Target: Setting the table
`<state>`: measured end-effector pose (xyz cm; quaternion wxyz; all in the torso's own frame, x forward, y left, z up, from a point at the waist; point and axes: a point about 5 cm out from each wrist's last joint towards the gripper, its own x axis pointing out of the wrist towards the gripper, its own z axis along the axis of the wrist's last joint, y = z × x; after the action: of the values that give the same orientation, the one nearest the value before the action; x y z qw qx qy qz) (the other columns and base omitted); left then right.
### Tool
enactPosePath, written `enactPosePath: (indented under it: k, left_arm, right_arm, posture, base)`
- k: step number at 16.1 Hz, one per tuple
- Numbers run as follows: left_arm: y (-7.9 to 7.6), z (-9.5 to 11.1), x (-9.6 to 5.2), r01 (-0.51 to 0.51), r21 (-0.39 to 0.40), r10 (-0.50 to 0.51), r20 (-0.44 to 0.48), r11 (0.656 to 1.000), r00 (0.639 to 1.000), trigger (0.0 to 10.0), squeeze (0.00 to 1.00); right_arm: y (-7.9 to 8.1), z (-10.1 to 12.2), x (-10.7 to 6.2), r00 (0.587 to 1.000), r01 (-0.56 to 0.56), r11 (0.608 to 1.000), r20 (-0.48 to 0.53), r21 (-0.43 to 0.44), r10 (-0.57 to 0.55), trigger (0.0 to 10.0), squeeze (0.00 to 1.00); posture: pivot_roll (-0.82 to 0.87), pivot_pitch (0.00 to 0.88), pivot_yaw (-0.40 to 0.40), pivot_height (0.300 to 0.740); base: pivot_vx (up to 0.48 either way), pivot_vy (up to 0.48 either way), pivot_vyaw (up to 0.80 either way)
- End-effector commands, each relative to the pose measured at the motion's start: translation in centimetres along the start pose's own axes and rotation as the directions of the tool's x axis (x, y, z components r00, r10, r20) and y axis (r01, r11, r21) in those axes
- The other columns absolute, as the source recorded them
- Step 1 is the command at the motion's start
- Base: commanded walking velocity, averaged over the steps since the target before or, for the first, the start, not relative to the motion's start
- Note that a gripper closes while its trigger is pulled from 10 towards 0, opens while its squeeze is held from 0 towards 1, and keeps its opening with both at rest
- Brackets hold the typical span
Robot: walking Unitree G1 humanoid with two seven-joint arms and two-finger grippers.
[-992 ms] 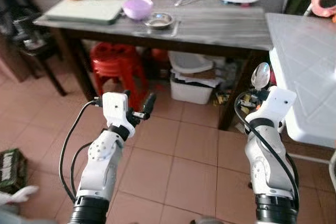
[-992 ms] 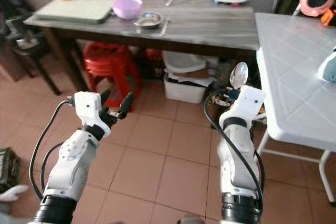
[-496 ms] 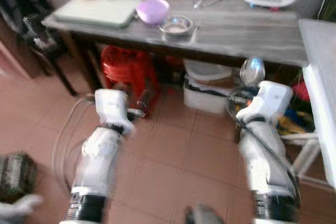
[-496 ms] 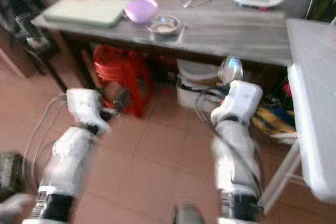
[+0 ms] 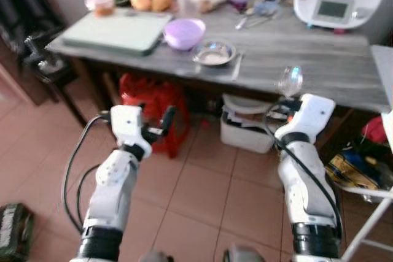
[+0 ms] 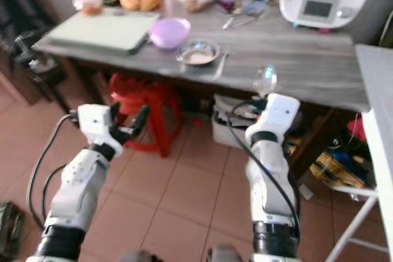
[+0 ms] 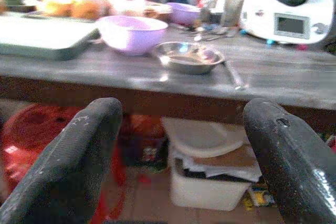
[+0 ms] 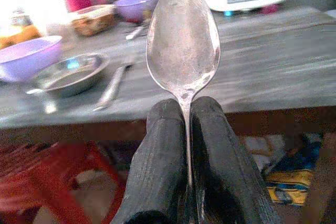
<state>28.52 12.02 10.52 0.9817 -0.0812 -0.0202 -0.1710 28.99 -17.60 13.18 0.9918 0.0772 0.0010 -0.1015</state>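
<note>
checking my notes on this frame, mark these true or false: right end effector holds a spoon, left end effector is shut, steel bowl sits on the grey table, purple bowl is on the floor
1. The right end effector holds a spoon: true.
2. The left end effector is shut: false, its fingers are spread and hold nothing.
3. A steel bowl sits on the grey table: true.
4. The purple bowl is on the floor: false, it stands on the table beside the steel bowl.

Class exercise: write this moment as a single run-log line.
phase: approaching grey table | right gripper: shut on spoon, bowl up | left gripper: open, empty | steel dish ahead
</note>
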Motion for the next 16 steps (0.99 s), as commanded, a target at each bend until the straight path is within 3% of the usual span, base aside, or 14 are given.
enactPosePath:
  k: [1,6,16]
  left_arm:
    - [-0.25,0.22,0.23,0.017,0.004,-0.018,0.006,1.000,1.000,10.0,0.00]
    - [-0.28,0.22,0.23,0.023,0.005,-0.023,0.005,1.000,1.000,10.0,0.00]
    - [-0.32,0.32,0.34,0.026,0.007,-0.026,0.014,1.000,1.000,10.0,0.00]
  right_arm:
    - [-0.33,0.47,0.20,1.000,0.016,1.000,0.018,0.001,-0.016,10.0,0.00]
    - [-0.47,0.34,0.38,0.999,0.033,0.999,0.009,0.012,-0.033,10.0,0.00]
    - [-0.38,-0.12,0.35,1.000,0.025,1.000,0.000,0.001,-0.025,10.0,0.00]
  posture:
    - [-0.02,0.000,0.044,0.740]
    - [-0.01,0.000,0.043,0.740]
    - [-0.01,0.000,0.042,0.740]
  base:
    - [0.420,0.000,0.00]
    - [0.405,0.000,-0.32]
    - [0.372,0.000,0.00]
